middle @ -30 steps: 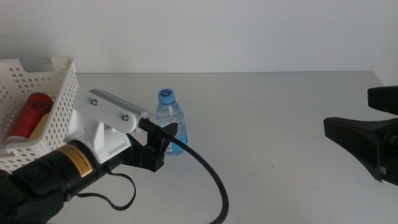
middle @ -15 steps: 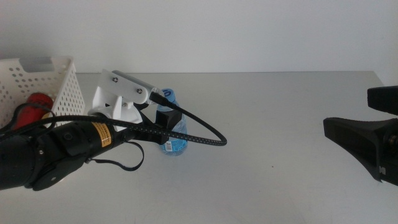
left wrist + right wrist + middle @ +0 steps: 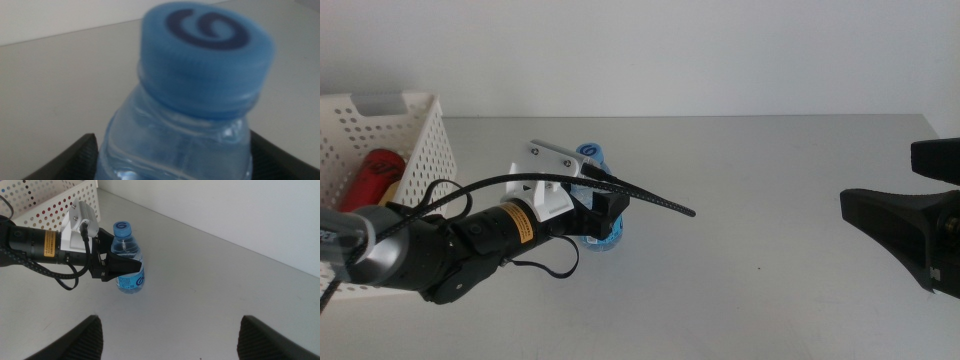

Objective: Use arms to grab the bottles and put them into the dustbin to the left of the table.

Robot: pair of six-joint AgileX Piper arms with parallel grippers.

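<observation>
A clear water bottle with a blue cap (image 3: 590,152) stands upright on the table (image 3: 770,160) just right of the dustbin. My left gripper (image 3: 604,216) reaches in from the left and straddles the bottle's body, one dark jaw on each side, open. In the left wrist view the bottle (image 3: 200,65) fills the frame between the two jaws. The right wrist view shows the bottle (image 3: 129,260) and the left gripper (image 3: 122,255) around it. A red can (image 3: 372,178) lies inside the white dustbin (image 3: 425,150). My right gripper (image 3: 877,178) waits open at the right edge.
The perforated dustbin (image 3: 55,195) sits at the table's left end, touching the left arm's side. A black cable (image 3: 650,200) juts out from the left wrist over the table. Bare grey tabletop lies between the bottle and the right gripper (image 3: 169,319).
The left arm has swung lower and forward, bringing its jaws down around the bottle's body. The bottle has stayed in place. The right arm has not moved.
</observation>
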